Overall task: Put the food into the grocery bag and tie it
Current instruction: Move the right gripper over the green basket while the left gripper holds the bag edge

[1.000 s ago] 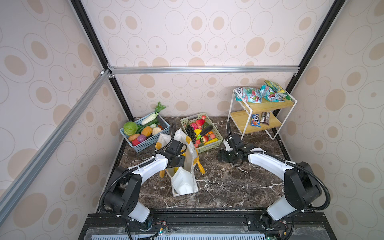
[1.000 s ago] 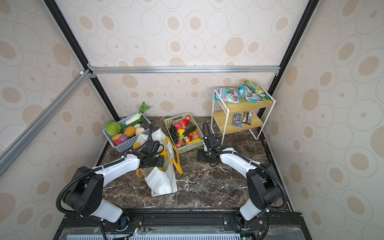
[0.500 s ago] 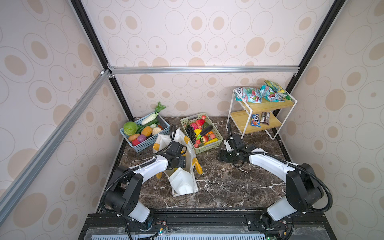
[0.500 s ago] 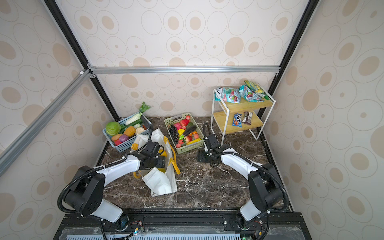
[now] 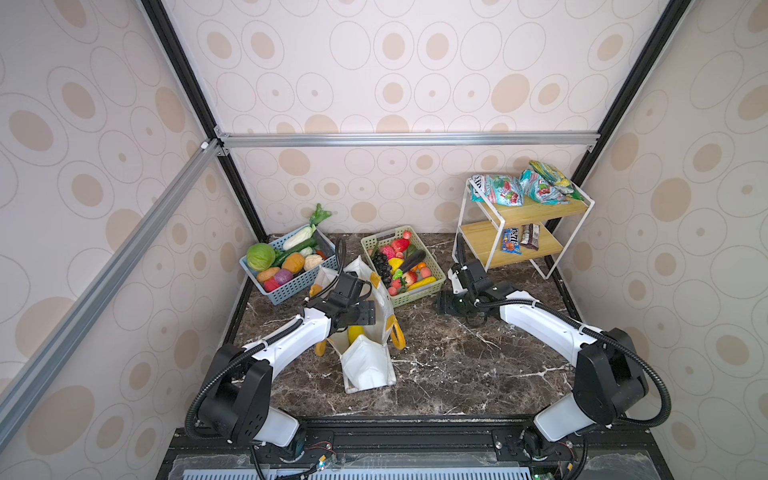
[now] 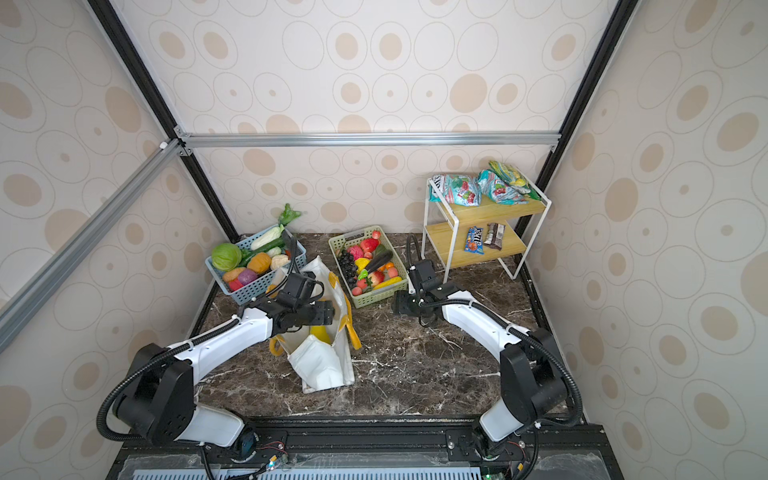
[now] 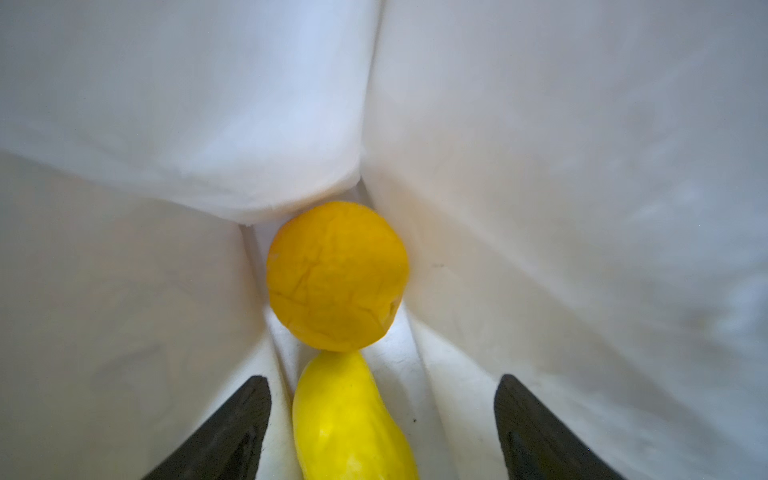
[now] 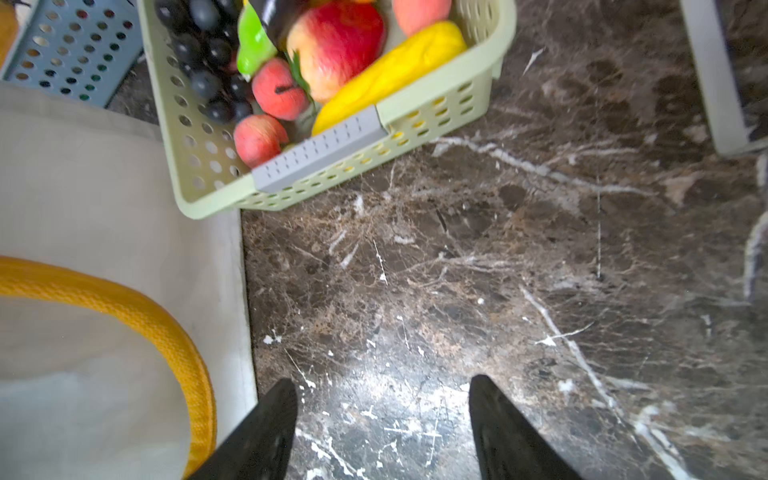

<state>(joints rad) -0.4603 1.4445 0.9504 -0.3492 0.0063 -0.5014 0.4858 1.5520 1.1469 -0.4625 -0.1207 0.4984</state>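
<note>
**Step in hand: loading.** The grocery bag [image 5: 365,368] sits at lower centre in both top views with its mouth open, and the left arm reaches into it. The left claw [image 7: 381,378] is inside the bag and released: the jaws stand wide apart and grip nothing. A yellow elongated fruit [image 7: 349,415] lies between the jaws on the bag floor. A round orange [image 7: 336,276] rests beyond it, touching its end, in a fold of white fabric. The right claw [image 8: 382,378] hovers over bare surface right of the bag. It is released and empty, near the yellow-orange strap handle [image 8: 166,332].

**Next move (judgement).** This drop appears complete. Draw the left claw straight out of the mouth without snagging fabric, then fetch further food. Tying is not yet begun.

**Room and surface.**
- The walls [image 5: 415,83] are cream with an oval pattern, framed by black posts and an aluminium rail [image 5: 395,139].
- The table [image 5: 457,374] is dark brown marble with white veins.
- A two-tier wooden rack [image 5: 519,214] at upper right carries snack packets [image 5: 498,191].
- The blue basket [image 5: 299,286], left of centre, holds vegetables.
- The green basket [image 5: 417,294], at centre, holds fruit and stands just beside the bag.
</note>
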